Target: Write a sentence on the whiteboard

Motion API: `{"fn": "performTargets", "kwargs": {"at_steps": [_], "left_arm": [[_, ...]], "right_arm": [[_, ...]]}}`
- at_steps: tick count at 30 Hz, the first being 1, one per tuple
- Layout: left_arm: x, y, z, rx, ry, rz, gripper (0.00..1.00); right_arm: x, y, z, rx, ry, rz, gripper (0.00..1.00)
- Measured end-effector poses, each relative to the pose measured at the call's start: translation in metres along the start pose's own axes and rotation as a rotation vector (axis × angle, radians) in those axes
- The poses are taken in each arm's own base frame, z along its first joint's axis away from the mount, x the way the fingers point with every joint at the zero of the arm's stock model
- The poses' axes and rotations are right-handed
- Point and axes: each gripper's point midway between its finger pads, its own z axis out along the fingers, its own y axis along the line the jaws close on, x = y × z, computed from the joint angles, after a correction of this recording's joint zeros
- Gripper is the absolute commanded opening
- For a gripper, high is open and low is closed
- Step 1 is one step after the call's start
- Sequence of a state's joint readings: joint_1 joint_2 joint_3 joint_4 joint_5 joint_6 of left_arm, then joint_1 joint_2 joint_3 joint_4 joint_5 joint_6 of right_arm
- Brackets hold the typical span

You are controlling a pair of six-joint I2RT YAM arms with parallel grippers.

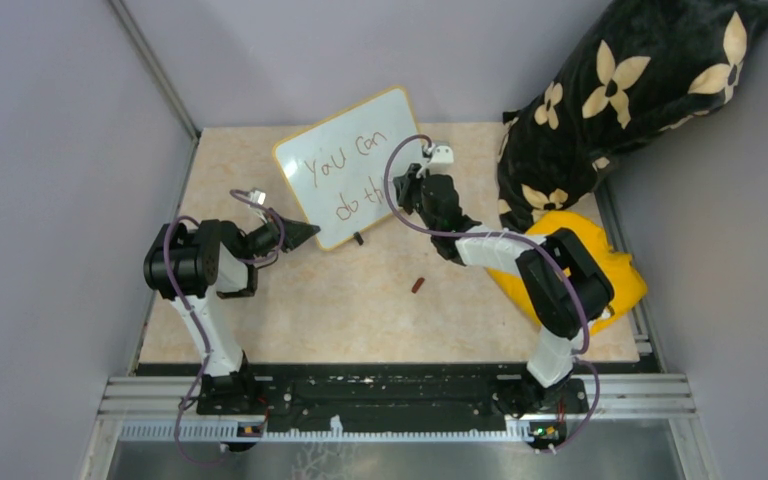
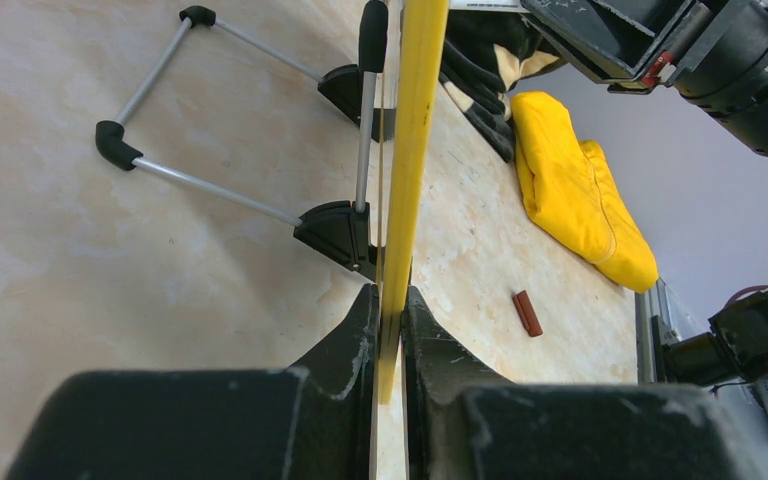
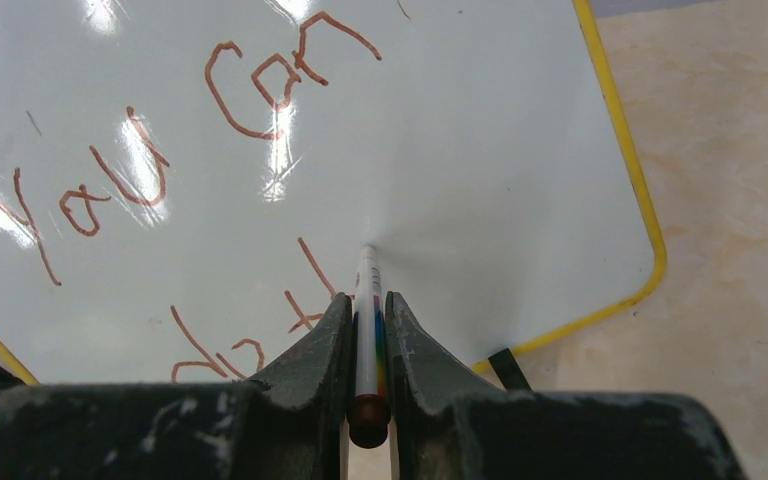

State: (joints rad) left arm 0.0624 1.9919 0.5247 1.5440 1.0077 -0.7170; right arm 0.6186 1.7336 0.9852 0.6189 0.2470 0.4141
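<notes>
Whiteboard [image 1: 350, 165] reads "You can do" ("this" barely begun); left gripper [image 2: 390, 295] clamps its 7 o'clock edge, right gripper [image 3: 366, 300] pinches marker [image 3: 366, 268] at 4 o'clock.

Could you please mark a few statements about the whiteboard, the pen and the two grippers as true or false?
1. The left gripper is clamped on the yellow edge of the whiteboard. True.
2. The right gripper holds a pen with its tip at the board. True.
3. The board is blank. False: the writing reads "You can" on top, with a second line begun below.
4. The small red-brown cap lies on the yellow cloth. False: it lies on the bare table, apart from the cloth.
5. The whiteboard lies flat. False: it stands tilted on its legs.
</notes>
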Motion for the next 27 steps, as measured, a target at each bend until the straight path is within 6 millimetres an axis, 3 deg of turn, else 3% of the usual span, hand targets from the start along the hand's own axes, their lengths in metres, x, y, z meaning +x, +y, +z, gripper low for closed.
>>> {"fn": "performTargets", "kwargs": {"at_steps": [27], "left_arm": [[0.0, 0.0, 0.0, 0.0, 0.0, 0.0, 0.0]], "right_arm": [[0.009, -0.011, -0.009, 0.024, 0.019, 0.019, 0.0]]}}
